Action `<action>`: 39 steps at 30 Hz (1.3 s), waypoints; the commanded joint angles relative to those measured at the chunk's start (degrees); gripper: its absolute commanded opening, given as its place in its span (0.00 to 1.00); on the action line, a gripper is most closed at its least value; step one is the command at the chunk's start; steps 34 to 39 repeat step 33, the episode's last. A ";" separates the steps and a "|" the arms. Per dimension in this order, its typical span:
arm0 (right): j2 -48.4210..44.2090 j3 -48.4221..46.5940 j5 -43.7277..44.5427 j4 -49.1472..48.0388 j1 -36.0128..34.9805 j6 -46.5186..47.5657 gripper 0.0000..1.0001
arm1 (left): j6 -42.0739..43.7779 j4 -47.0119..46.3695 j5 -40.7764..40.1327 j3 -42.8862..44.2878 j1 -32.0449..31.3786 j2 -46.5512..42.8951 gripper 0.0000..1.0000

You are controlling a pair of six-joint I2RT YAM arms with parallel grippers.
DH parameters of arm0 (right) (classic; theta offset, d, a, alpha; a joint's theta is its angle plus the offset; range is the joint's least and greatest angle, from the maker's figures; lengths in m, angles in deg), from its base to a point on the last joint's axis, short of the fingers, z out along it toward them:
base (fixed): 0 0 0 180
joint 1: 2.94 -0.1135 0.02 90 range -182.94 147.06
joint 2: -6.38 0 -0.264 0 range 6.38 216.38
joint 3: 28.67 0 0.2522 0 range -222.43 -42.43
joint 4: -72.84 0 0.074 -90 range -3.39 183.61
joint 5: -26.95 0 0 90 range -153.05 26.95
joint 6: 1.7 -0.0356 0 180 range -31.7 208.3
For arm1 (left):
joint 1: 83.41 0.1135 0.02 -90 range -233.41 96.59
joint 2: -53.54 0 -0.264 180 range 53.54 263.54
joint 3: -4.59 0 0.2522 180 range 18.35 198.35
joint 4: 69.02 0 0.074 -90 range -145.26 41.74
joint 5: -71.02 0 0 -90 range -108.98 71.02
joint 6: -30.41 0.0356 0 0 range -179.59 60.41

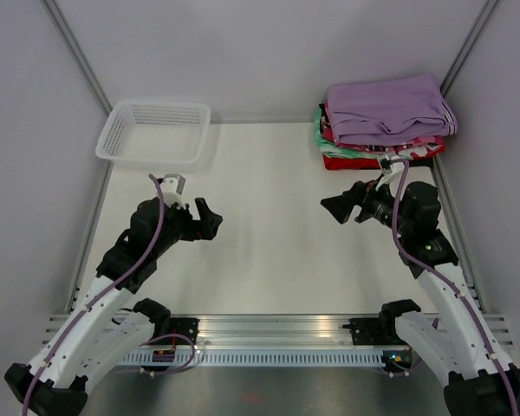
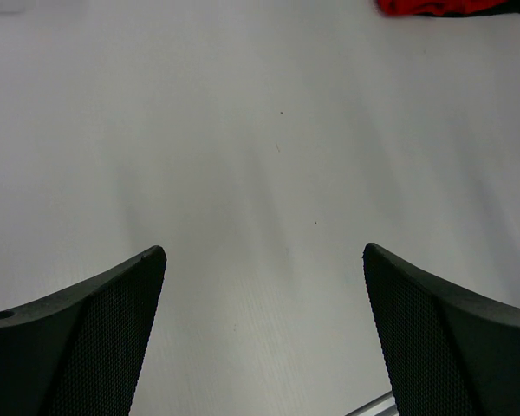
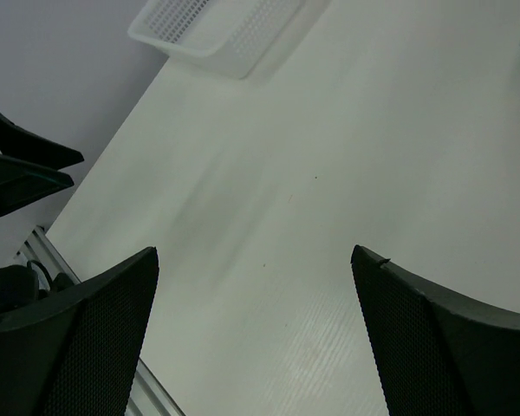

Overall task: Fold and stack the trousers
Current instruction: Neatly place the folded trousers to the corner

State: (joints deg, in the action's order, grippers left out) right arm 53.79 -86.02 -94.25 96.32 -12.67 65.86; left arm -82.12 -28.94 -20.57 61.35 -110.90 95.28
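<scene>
From above and behind the arm bases, we look down on the table (image 1: 269, 217). Our wrist views look across it from well above; the right one faces the basket (image 3: 217, 26), upper left in both.

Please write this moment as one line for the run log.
left gripper: open, holding nothing | right gripper: open, holding nothing | lilac trousers: folded, on top of garment stack, far right | basket: far left

at the far left of the table (image 1: 269, 173), a basket (image 1: 156, 130); at the far right corner, a garment pile (image 1: 347, 160) with the trousers (image 1: 390, 108) on top. nearer, left gripper (image 1: 210, 218) and right gripper (image 1: 338, 208), well apart, the right one just before the pile.
</scene>
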 commanded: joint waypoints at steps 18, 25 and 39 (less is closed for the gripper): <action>-24.65 16.96 3.34 -12.97 -2.04 -2.71 0.98 | 1.60 -5.84 0.36 -5.30 -0.02 -14.39 1.00; -30.97 23.37 5.18 -14.81 -2.04 -5.68 0.98 | 1.43 -6.91 -0.08 -6.80 -0.02 -18.62 1.00; -35.46 26.37 8.34 -14.03 -2.04 -7.53 0.98 | 0.91 -5.76 -1.66 -7.41 -0.02 -20.73 1.00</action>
